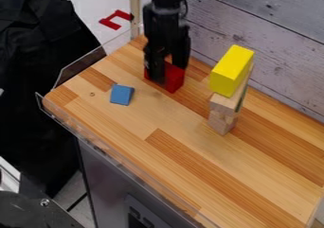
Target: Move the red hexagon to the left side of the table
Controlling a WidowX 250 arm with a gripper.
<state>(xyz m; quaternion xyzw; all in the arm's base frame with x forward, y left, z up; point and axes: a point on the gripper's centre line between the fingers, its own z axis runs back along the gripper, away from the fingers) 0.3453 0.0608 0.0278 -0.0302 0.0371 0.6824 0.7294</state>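
One wooden table, red block, plank wall

The black arm, cut off by the top edge, hides part of the red block.

1 fairly near camera slants down over the tabletop toward the plank wall.

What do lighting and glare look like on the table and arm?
Camera view: tabletop evenly lit, no washed-out glare; yellow block brighter on top than on its near end; black arm mostly dark, little surface detail.
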